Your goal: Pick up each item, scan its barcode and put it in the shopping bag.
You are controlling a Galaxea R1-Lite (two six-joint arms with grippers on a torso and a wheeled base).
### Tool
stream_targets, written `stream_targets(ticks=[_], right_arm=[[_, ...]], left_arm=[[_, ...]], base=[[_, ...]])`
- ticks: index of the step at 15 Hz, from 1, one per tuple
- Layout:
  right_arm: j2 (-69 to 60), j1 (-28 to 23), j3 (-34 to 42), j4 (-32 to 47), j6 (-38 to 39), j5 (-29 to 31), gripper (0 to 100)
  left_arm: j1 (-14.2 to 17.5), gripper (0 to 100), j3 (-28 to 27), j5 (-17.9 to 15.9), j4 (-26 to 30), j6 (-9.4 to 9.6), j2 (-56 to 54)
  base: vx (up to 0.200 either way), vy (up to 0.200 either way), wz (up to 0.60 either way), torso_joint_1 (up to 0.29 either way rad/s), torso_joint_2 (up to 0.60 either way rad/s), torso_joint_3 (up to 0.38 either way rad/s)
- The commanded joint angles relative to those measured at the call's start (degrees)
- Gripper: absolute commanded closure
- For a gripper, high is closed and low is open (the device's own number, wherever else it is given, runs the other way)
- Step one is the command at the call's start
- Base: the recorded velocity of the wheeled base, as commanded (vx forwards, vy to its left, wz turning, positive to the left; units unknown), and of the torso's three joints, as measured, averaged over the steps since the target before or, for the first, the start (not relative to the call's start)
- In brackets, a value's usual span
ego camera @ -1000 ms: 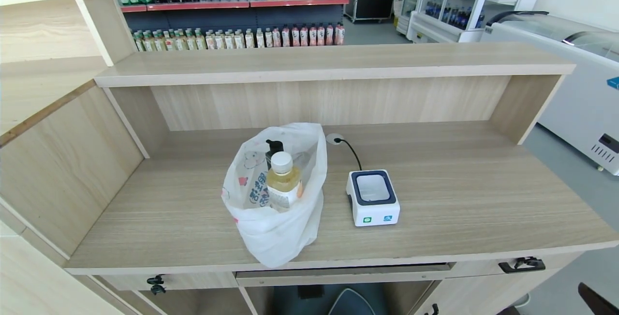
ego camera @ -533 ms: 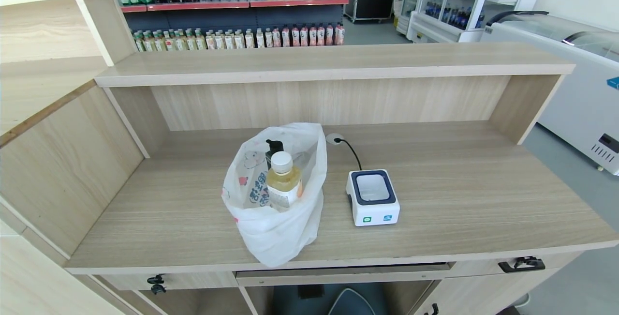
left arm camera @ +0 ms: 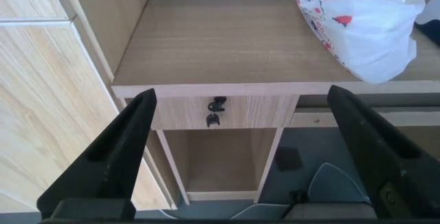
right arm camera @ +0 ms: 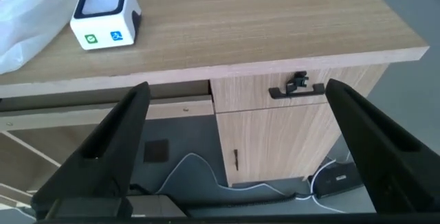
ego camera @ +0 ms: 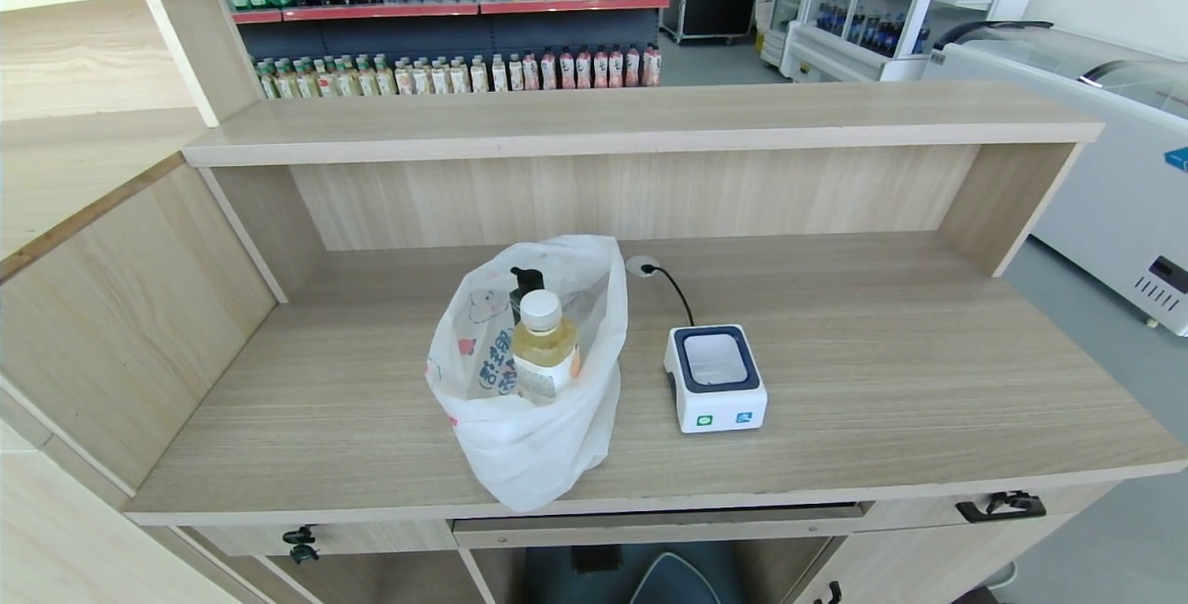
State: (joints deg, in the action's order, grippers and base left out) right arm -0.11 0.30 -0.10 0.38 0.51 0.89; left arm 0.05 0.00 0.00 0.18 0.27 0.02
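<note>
A white shopping bag (ego camera: 529,418) stands open on the wooden counter (ego camera: 882,372), left of centre. Inside it stand a bottle of yellow drink with a white cap (ego camera: 542,344) and, behind that, a dark pump bottle (ego camera: 524,284). Just right of the bag sits the white barcode scanner (ego camera: 715,379), its window facing up. My left gripper (left arm camera: 240,97) hangs open and empty before the counter's front edge and higher than it, left of the bag (left arm camera: 371,31). My right gripper (right arm camera: 237,90) is open and empty too, before the counter and higher than its top, near the scanner (right arm camera: 104,19).
A raised shelf (ego camera: 640,117) and side panels wall the counter at the back and left. The scanner's black cable (ego camera: 673,289) runs to a hole behind it. Below the front edge are a drawer lock (left arm camera: 214,110) and a black handle (right arm camera: 297,86). Drink shelves stand far behind.
A dark part of my right arm at the head view's lower right corner has dropped out of sight. The bag, bottles and scanner have not moved.
</note>
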Motion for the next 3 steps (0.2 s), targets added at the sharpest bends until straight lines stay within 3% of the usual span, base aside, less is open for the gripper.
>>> stream_targets(ticks=[1, 3], right_arm=[[0.11, 0.05, 0.01, 0.06, -0.16, -0.01, 0], [0.11, 0.05, -0.08, 0.15, -0.34, -0.01, 0]], left_arm=[[0.04, 0, 0.00, 0.00, -0.01, 0.00, -0.02], [0.04, 0, 0.00, 0.00, -0.01, 0.00, -0.02]], base=[[0.000, 0.000, 0.00, 0.000, 0.00, 0.000], [0.000, 0.000, 0.00, 0.000, 0.00, 0.000]])
